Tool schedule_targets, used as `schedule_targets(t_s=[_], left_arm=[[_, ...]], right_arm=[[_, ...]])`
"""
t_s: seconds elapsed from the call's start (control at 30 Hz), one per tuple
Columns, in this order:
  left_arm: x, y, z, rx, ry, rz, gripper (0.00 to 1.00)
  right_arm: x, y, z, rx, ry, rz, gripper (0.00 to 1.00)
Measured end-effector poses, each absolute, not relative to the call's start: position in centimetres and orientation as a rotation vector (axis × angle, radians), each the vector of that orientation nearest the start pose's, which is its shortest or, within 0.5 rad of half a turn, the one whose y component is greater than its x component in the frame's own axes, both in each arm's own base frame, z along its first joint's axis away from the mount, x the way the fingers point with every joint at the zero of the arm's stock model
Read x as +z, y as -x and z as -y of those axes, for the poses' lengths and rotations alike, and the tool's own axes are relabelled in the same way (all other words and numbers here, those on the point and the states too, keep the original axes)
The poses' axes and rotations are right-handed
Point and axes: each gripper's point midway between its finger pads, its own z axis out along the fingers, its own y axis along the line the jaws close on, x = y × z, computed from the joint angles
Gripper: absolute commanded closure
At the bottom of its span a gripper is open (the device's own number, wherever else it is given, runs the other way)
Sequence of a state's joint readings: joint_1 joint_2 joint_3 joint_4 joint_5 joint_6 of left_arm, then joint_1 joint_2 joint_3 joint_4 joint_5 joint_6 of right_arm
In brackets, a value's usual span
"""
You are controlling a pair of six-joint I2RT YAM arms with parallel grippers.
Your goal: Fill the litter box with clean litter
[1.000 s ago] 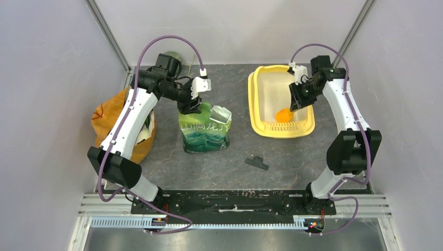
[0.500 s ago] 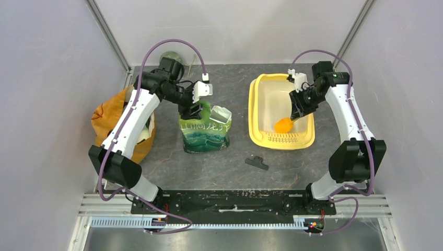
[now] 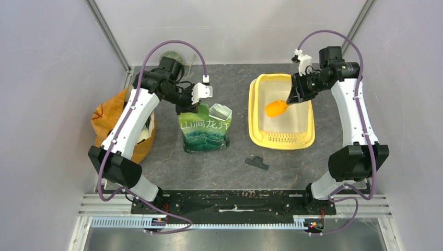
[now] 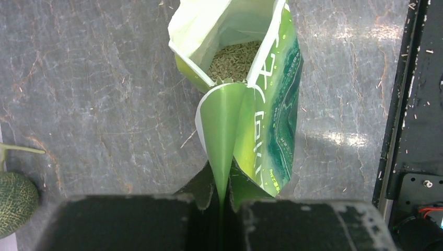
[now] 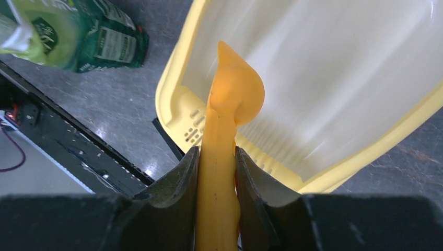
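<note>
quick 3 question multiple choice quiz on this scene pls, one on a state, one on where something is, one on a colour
1. The green pouch is: A sealed; B open at the top; C lying flat.
2. The orange scoop is: A inside the pouch; B lying beside the pouch; C held by the right gripper above the litter box.
3. The litter box rim is: A blue; B yellow; C grey.
Answers: 1 B, the clean litter shows through its mouth in the left wrist view. 2 C, the jaws clamp its handle over the pale basin. 3 B, plain in the top view.
</note>
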State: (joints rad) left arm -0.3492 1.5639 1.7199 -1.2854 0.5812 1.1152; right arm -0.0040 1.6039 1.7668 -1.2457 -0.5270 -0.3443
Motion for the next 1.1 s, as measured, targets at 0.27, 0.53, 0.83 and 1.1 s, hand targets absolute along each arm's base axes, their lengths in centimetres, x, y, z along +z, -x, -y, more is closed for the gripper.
schedule_targets(t_s=[0.27, 0.53, 0.83, 1.1], left_arm=[[25.7, -30.5, 19.3, -0.487, -1.675, -1.769, 0.98], [25.9, -32.3, 22.4, -0.497, -1.650, -1.707, 0.98], [25.9, -32.8, 22.6, -0.491, -1.629, -1.719, 0.98], [26.0, -33.1, 22.5, -0.479, -1.608, -1.737, 0.98]], right_arm=[[27.8, -34.7, -9.2, 0.686, 0.499, -2.383, 1.00], [33.2, -36.3, -10.5, 0.839, 0.402, -2.220, 1.00], [37.9, -33.0, -16.3, 1.106, 0.509, -2.085, 1.00], [37.7, -30.2, -18.8, 1.168, 0.649, -2.086, 1.00]])
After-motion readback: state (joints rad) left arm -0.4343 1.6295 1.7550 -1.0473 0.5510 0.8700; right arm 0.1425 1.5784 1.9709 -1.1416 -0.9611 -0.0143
